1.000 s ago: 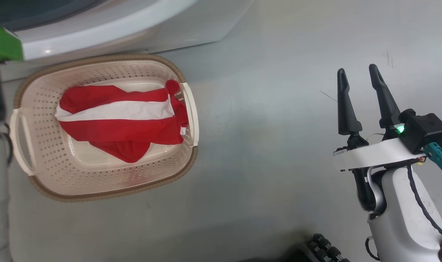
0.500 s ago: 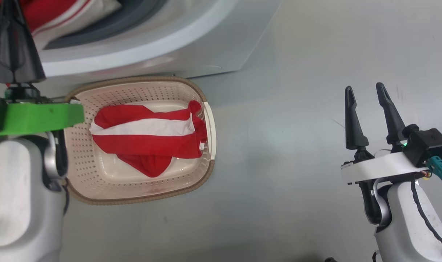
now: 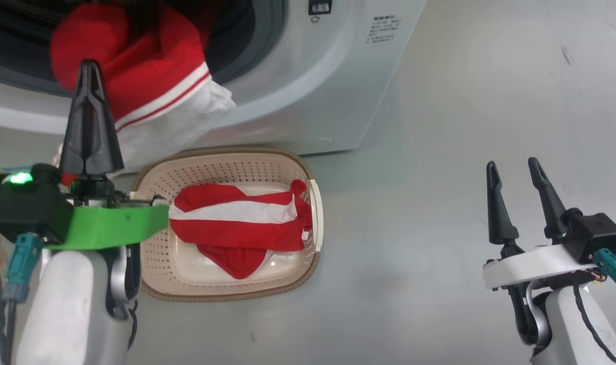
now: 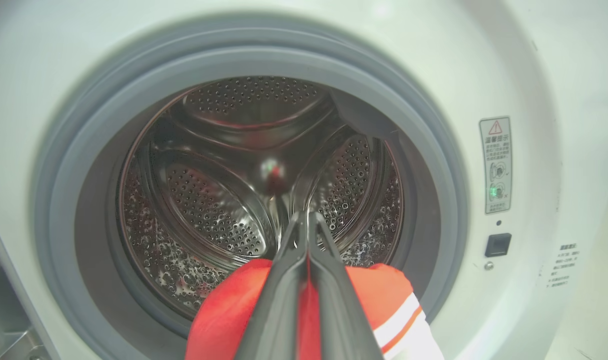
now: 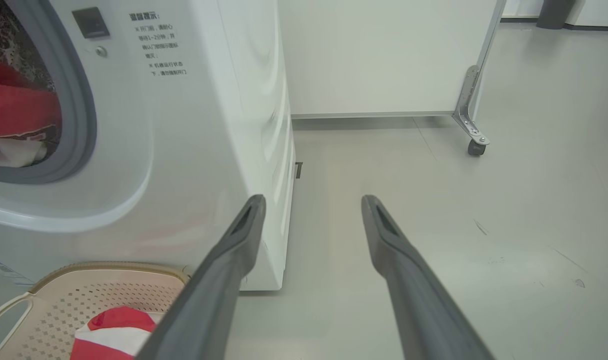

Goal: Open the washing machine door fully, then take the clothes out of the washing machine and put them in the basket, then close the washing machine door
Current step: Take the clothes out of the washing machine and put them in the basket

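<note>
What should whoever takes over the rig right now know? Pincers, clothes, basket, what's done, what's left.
Left pincer: shut on a red-and-white garment that hangs out of the washing machine over its gasket.
Right pincer: open, holding nothing, off to the right above the floor.
Basket: on the floor in front of the machine, with one red garment with a white stripe in it.
Done: machine stands open, one garment in the basket.
Left: carry the held garment to the basket, check the drum for more, close the door.
</note>
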